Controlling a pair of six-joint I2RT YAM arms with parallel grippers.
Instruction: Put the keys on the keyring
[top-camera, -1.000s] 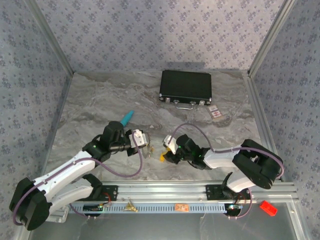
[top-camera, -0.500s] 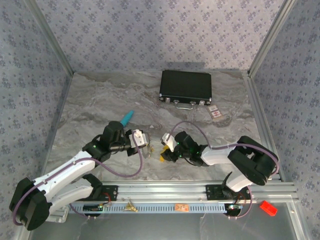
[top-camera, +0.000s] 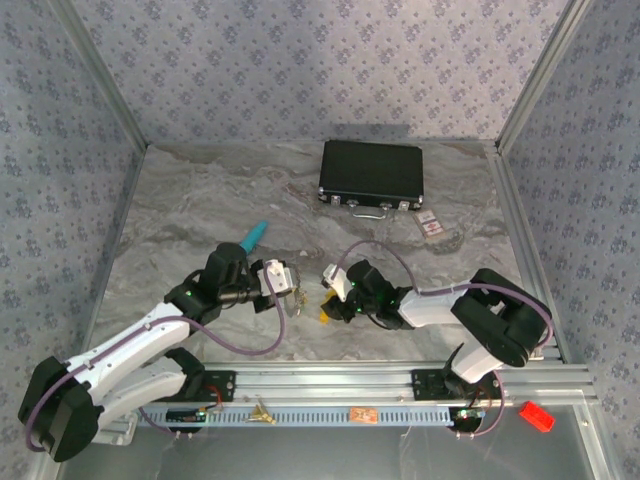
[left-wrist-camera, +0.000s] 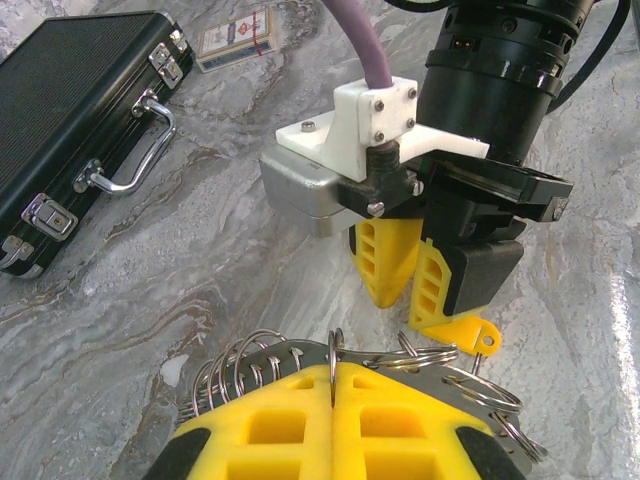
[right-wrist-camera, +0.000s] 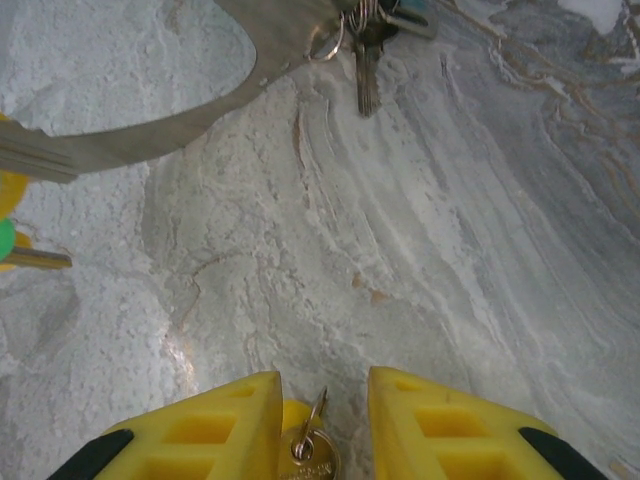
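Ring: the keyring (left-wrist-camera: 333, 352) is near the middle of the table, its wire nipped between the fingers of the left gripper (left-wrist-camera: 333, 378); smaller rings sit along the wire.
Keys: some keys (right-wrist-camera: 365, 55) hang from the ring; one key with a yellow head (right-wrist-camera: 312, 448) stands between the fingers of the right gripper (right-wrist-camera: 322, 385).
Around: a teal tube (top-camera: 255, 235) lies just behind the left arm. A black case (top-camera: 371, 172) and a card pack (top-camera: 431, 225) are further back, well apart from the ring.
In the way: the two grippers face each other, tips near.
Surface: grey marbled table (top-camera: 180, 200).
Room: patterned walls (top-camera: 300, 70).
Left gripper: closed on the keyring.
Right gripper: jaws a little apart; whether they press the key, I cannot tell.
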